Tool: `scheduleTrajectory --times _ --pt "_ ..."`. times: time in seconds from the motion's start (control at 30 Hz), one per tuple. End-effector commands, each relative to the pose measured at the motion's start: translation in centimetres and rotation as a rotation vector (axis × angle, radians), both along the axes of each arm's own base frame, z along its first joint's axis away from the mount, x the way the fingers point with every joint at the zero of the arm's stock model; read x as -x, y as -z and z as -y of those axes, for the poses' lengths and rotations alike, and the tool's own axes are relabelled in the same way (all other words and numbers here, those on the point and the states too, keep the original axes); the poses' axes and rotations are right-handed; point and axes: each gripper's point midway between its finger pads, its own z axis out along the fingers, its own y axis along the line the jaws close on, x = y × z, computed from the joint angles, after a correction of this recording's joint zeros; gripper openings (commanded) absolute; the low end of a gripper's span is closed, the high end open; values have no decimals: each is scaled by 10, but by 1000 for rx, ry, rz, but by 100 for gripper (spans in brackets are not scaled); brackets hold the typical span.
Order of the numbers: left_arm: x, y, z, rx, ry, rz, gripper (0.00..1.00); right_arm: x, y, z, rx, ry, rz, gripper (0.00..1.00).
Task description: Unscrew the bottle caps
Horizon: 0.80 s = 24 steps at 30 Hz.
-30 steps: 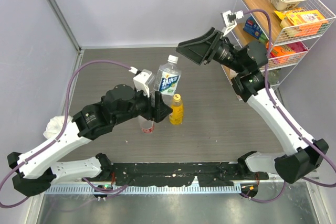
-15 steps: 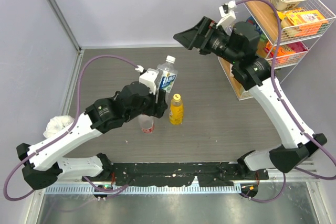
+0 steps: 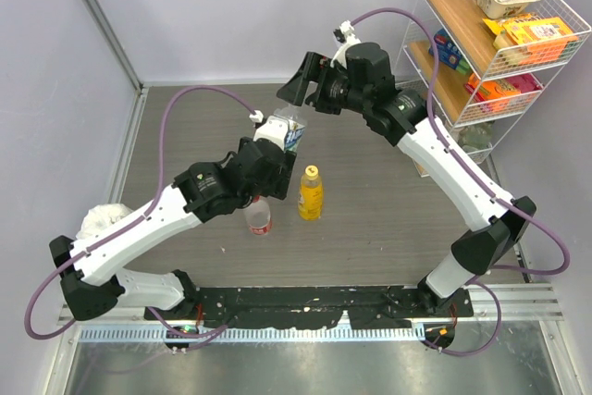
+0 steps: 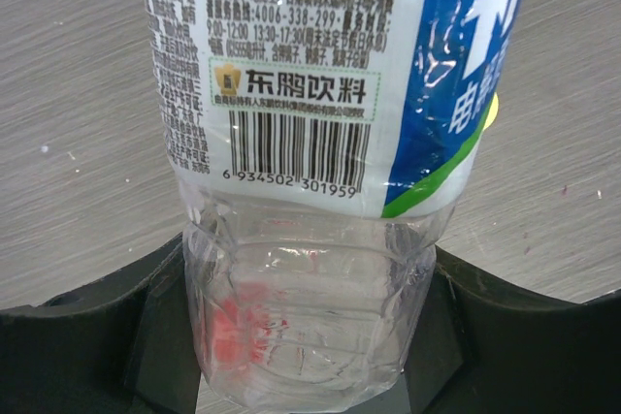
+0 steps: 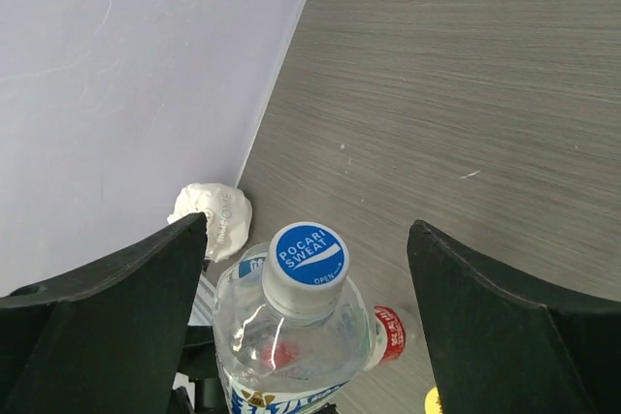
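While left end effector [image 4: 306,336] clamps bottle [image 4: 291,94], right end effector [image 5: 306,227] apart, wrist view showing blue cap [image 5: 308,259]

The white-blue cap [image 5: 308,255] read "POCARI SWEAT", with "OPEN" beneath. The label [image 4: 291,46] on the clear bottle [image 4: 310,317] carried "东鹏饮料" above a barcode [image 4: 296,149] numbered "6 934502 301959". Finer label print was too small to read.
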Motion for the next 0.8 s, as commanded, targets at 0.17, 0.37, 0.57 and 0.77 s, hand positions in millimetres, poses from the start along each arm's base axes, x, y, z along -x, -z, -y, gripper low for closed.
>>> scheduleTrajectory --times 0.17,0.37,0.57,0.77 --pt "-7 -19 -7 -7 -28 64 0 3 -20 -9 -66 -30 28 63" --pt "-7 -17 -6 -12 -28 61 0 3 -19 -11 -82 -38 30 49" --pt "-6 -16 -7 -9 -25 56 0 5 -23 -11 -95 -45 40 23" --pt "-1 -15 -5 6 1 46 0 12 -28 -14 -117 -93 82 2"
